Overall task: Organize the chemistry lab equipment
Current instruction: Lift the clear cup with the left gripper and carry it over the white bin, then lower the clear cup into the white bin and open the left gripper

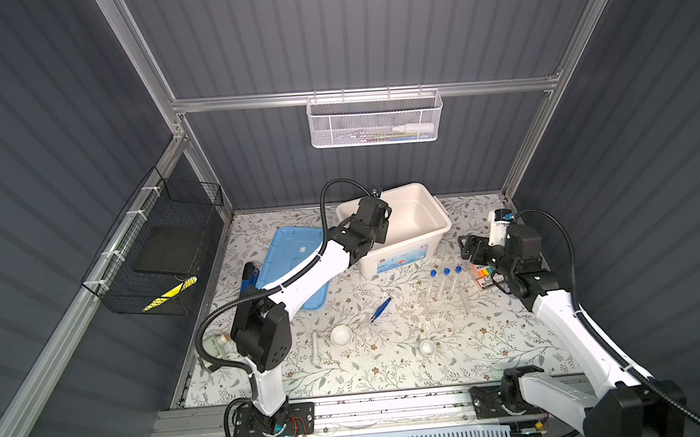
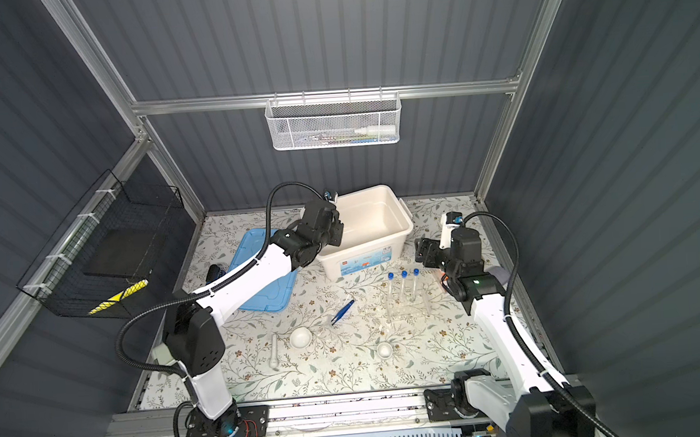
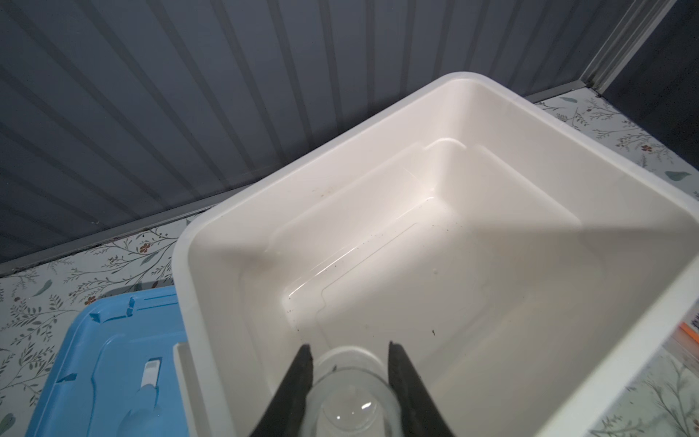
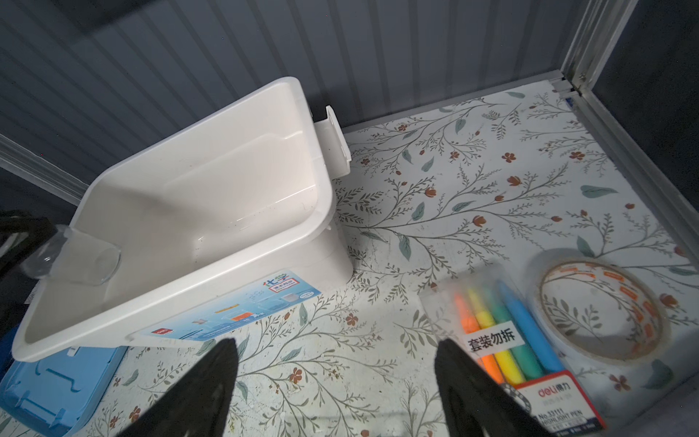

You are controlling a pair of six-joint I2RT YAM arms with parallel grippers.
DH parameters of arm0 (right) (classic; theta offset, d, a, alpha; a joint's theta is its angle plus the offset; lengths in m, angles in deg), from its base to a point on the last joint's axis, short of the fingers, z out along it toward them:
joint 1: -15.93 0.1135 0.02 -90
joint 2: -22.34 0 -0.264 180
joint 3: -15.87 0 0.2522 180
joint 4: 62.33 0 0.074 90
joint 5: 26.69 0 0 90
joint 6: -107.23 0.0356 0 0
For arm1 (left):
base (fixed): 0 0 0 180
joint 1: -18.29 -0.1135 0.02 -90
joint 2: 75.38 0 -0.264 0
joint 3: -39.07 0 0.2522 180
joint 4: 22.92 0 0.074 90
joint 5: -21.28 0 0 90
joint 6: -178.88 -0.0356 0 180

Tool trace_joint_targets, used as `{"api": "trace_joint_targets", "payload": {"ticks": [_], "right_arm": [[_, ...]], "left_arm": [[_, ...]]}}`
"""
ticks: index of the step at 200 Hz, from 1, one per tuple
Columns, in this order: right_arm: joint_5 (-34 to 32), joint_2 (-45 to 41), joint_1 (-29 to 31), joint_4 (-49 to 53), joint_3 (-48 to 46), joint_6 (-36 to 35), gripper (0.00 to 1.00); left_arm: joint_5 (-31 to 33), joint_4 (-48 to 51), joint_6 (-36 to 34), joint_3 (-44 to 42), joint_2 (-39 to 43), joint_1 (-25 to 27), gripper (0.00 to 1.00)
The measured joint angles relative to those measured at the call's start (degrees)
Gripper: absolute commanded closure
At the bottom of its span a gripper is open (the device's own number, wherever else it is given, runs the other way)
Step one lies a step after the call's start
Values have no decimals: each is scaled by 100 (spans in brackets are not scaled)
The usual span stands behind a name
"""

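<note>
**A:** One piece is off the table: the small clear glass vessel (image 3: 350, 397). The left gripper (image 3: 350, 345) has its jaws part-closed on the round wall, pinching it from both sides.

**B:** Where is it?

**A:** Over the near corner of the open white storage bin (image 3: 510, 181), just inside the rim and lying sideways in the grip. I can't tell whether it touches the wall.

**B:** Why hold it like that?

**A:** My guess is that a grip across the body was the only sure hold on smooth glass. Carrying it low into the bin would keep any drop short.

**B:** And the blue lid (image 1: 289, 242)?

**A:** It lies flat on the table just beside the bin, which leaves the bin's mouth free.

**B:** What about the right gripper (image 4: 336, 344)?

**A:** Its jaws are spread and empty. It hovers over the floral tabletop between the bin and the pack of highlighters (image 4: 503, 340), probably keeping clear.

**B:** What's left?

**A:** Three blue-capped test tubes (image 1: 442, 284) stand in the clear rack (image 1: 445, 307). The blue tweezers (image 1: 381, 309), two white bowls (image 1: 341, 335) and white pestle (image 1: 315, 348) lie loose in front.
</note>
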Motion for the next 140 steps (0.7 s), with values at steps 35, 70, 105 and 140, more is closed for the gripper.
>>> {"api": "trace_joint_targets", "payload": {"ticks": [35, 70, 105, 140], "right_arm": [[122, 293, -26, -98, 26, -2, 17], [297, 817, -55, -170, 297, -24, 17], [544, 1298, -133, -308, 667, -24, 18], [730, 1644, -175, -400, 914, -20, 18]], "left_arm": [[-249, -175, -85, 562, -684, -264, 70], [-511, -426, -199, 966, -1235, -411, 69], [-809, -688, -319, 1187, -1655, -544, 70], [-1086, -885, -404, 1333, -2004, -643, 69]]}}
